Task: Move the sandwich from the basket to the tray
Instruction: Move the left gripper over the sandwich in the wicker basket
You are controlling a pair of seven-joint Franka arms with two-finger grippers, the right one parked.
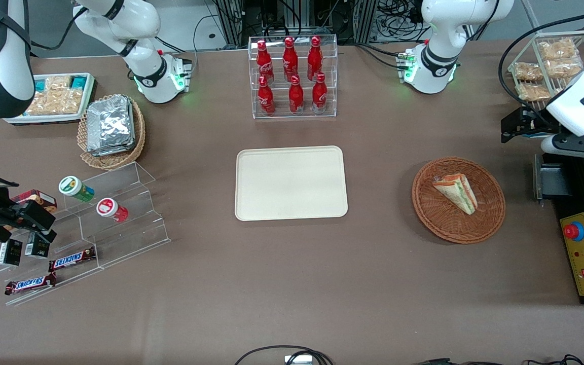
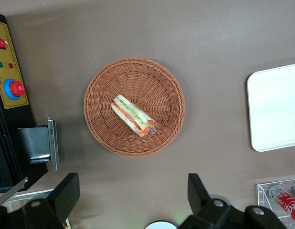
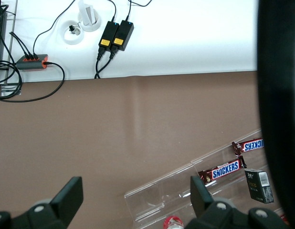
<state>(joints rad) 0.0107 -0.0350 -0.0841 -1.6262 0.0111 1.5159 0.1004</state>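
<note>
Gripper [image 2: 131,195] open wide, empty, hovering above the table near the basket [image 2: 97,119], toward the working arm's end.

Sandwich [image 2: 134,116] lies on its side in the basket's middle, wrapped, nothing else in with it. Landmark is the basket: tray [image 1: 251,203] sits flat on the table well apart from it toward the parked arm's end, bare brown cloth between them. Bottle rack [image 1: 293,76] with red bottles stands farther from the front camera than the tray. Black control box [image 1: 583,256] with a red button is just beside the basket at the table edge, a metal bracket [image 2: 40,145] near it. No object sits between gripper and sandwich.
</note>
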